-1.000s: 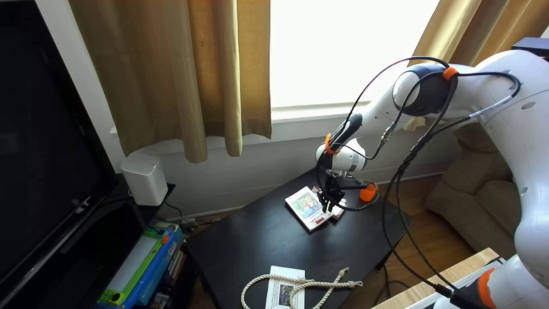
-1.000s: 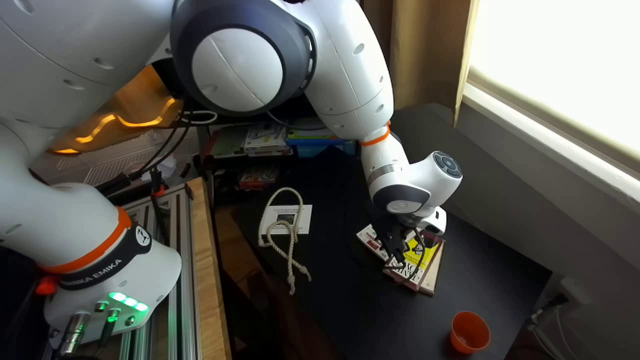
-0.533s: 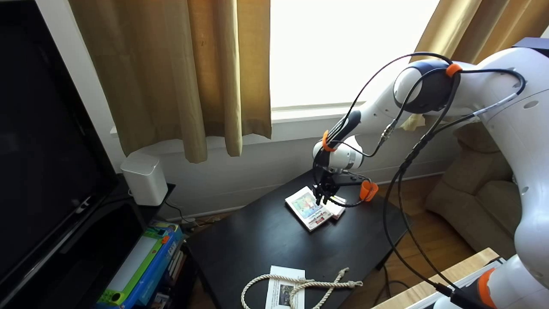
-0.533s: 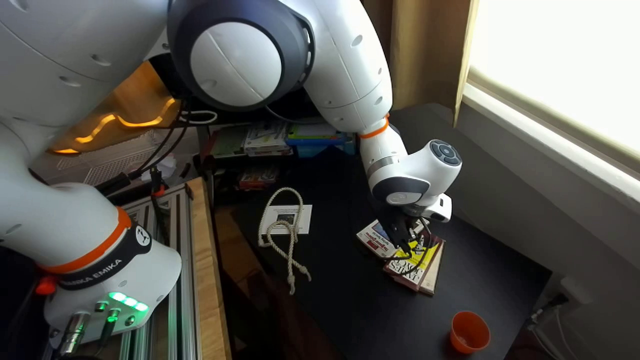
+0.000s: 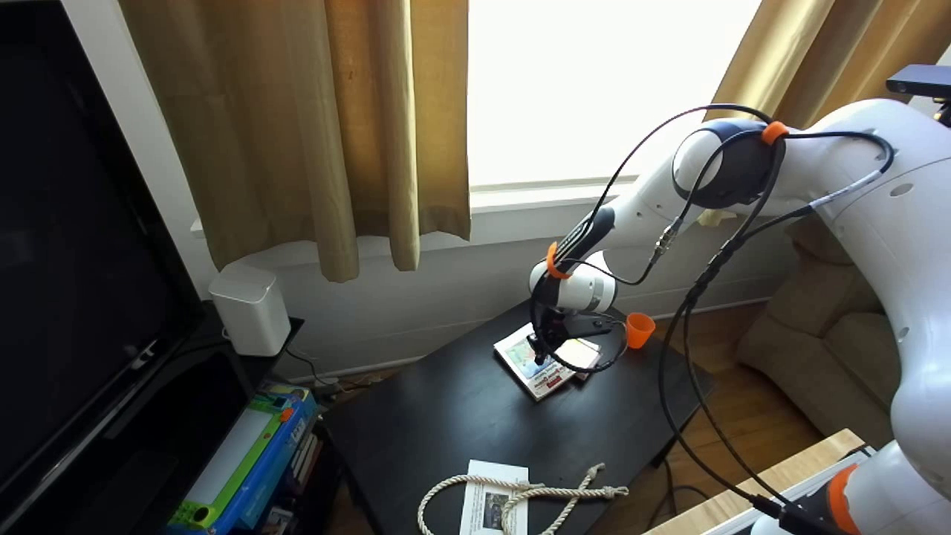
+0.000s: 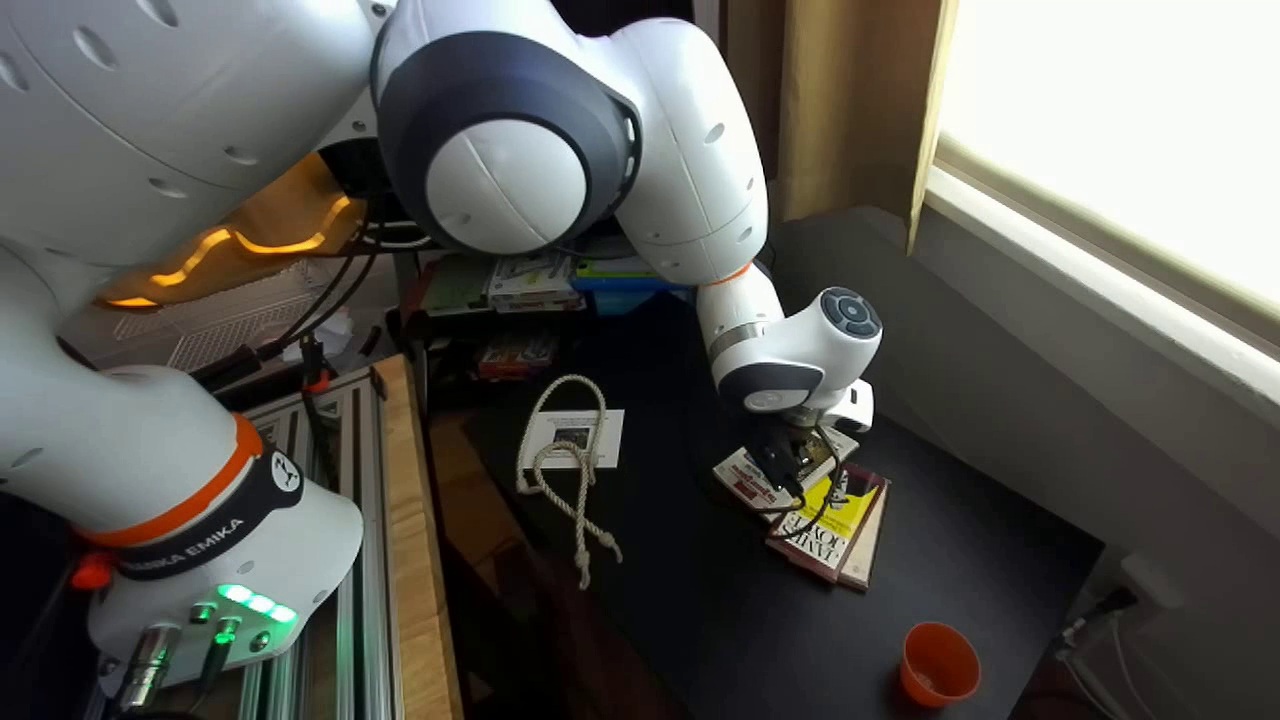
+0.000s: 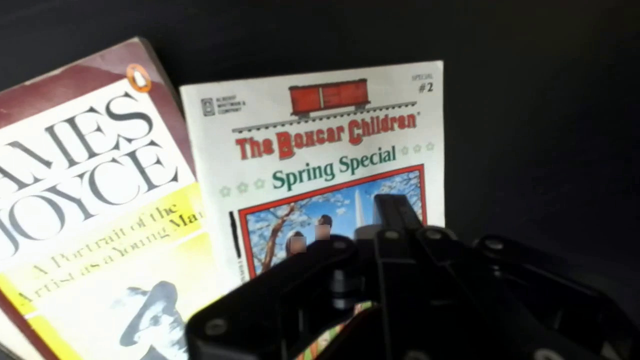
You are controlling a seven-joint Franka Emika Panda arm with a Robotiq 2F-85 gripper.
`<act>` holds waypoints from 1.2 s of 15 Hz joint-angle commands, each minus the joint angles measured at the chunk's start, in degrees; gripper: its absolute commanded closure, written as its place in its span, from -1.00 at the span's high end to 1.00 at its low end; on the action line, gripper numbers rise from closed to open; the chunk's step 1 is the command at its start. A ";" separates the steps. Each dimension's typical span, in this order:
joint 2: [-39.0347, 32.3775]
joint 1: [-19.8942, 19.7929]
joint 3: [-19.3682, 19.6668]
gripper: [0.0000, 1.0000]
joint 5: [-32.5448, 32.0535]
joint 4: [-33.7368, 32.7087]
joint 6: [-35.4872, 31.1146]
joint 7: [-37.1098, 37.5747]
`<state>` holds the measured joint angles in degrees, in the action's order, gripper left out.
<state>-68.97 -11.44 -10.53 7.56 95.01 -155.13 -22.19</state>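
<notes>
Wrist view: the Boxcar Children book lies face up on the dark table, beneath the gripper, whose fingers are drawn together, narrow; whether their tips touch the cover cannot be told. The cover is off-white, with a red boxcar on a strip of track at the far edge, the title in red letters, "Spring Special" in green between rows of pale green flowers, and "Special #2" in the far right corner. A red frame encloses blue sky, blossoming branches and a white obelisk; two faces are masked, and the gripper covers the near part. Directly left, at a slant to it, lies the James Joyce book, bordered in maroon, white and yellow within, bearing an orange penguin emblem and a hatted figure. In an exterior view, the Boxcar Children book sits at an angle on the far part of the table under the gripper, with an orange cup to the right and a looped rope across a printed sheet on the near side. In an exterior view, it lies left of and beyond the James Joyce book, partly hidden by the gripper; a tan book projects from beneath the latter's right edge.
</notes>
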 commanded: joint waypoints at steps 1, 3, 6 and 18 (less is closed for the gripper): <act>-3.99 -0.16 -0.77 -1.00 -2.79 -2.19 -0.74 -0.88; -5.27 0.28 -0.53 -1.00 -3.98 -2.78 -0.34 -1.13; -6.68 0.72 -0.31 -1.00 -5.40 -3.58 0.78 -0.76; -5.45 2.06 -1.12 -1.00 -7.48 -1.43 13.23 -4.73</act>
<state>-74.10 -9.74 -11.65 2.11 92.94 -144.53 -25.43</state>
